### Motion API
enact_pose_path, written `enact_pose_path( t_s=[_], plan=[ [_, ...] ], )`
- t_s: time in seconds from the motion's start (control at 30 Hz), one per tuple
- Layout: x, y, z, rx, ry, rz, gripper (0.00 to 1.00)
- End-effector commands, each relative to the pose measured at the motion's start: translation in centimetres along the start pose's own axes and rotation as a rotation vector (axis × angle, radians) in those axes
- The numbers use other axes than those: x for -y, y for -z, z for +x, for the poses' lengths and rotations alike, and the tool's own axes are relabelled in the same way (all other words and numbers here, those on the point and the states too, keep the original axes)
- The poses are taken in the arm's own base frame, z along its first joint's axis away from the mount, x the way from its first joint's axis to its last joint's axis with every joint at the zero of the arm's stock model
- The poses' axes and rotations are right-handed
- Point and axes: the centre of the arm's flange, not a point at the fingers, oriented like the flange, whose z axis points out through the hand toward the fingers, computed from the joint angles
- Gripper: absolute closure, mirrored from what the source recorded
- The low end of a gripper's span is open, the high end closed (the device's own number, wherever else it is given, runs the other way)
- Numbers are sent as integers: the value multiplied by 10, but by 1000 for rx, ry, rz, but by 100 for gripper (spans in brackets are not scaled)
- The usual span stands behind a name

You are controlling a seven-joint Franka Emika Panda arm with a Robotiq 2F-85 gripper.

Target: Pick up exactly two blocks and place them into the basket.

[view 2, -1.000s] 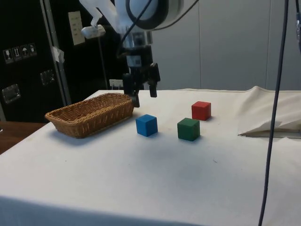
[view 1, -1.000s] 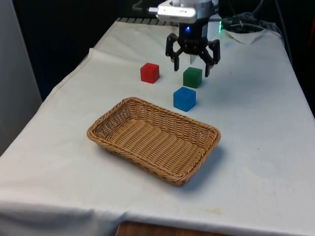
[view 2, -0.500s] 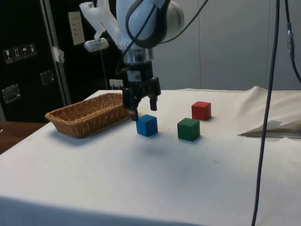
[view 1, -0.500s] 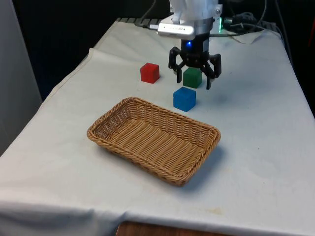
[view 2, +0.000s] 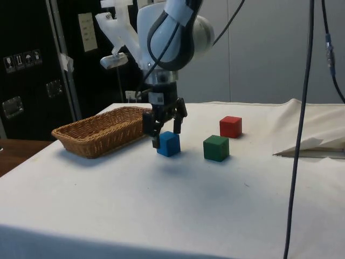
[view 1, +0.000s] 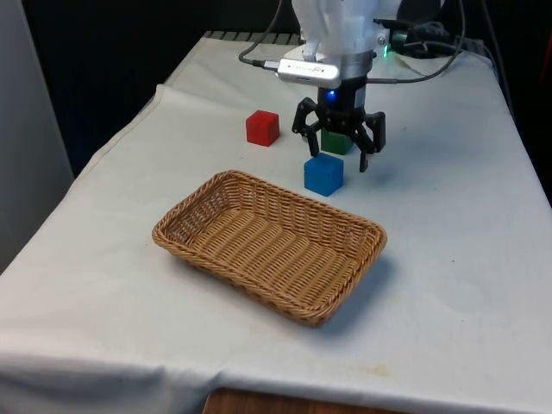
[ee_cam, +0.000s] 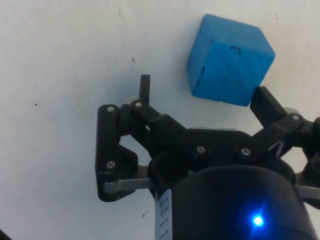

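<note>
A blue block [view 1: 323, 173] [view 2: 168, 144] [ee_cam: 231, 60] rests on the white cloth just beyond the wicker basket [view 1: 216, 255] [view 2: 97, 135]. My gripper [view 1: 336, 159] [view 2: 165, 136] [ee_cam: 205, 97] hangs open low over the blue block, a little behind it, with one finger [ee_cam: 265, 102] close to the block's edge and nothing held. A green block [view 1: 336, 144] [view 2: 216, 148] stands behind the gripper, partly hidden in the front view. The red block [view 1: 262, 128] [view 2: 230, 127] sits further towards the front view's left. The basket has nothing in it.
A rumpled fold of cloth [view 2: 312, 143] lies at the table's far end near cables [view 1: 431, 39]. Open cloth stretches on the front view's right of the basket [view 1: 466, 224].
The gripper has come down to just over the blue block. It stays open. The blocks have not moved.
</note>
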Motion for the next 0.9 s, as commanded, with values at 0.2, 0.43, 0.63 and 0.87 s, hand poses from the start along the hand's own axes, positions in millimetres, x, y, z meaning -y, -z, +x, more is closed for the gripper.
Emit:
enact_pose_path(
  t_s=[0.2,0.43,0.63,0.87],
  plan=[
    [-1,3,-2,-6,1,4,0],
    [-1,11,-2,-5,0,11,0],
    [2,1,3,-4,0,7,0],
    [2,-17,14,2,3,-24,0]
  ],
)
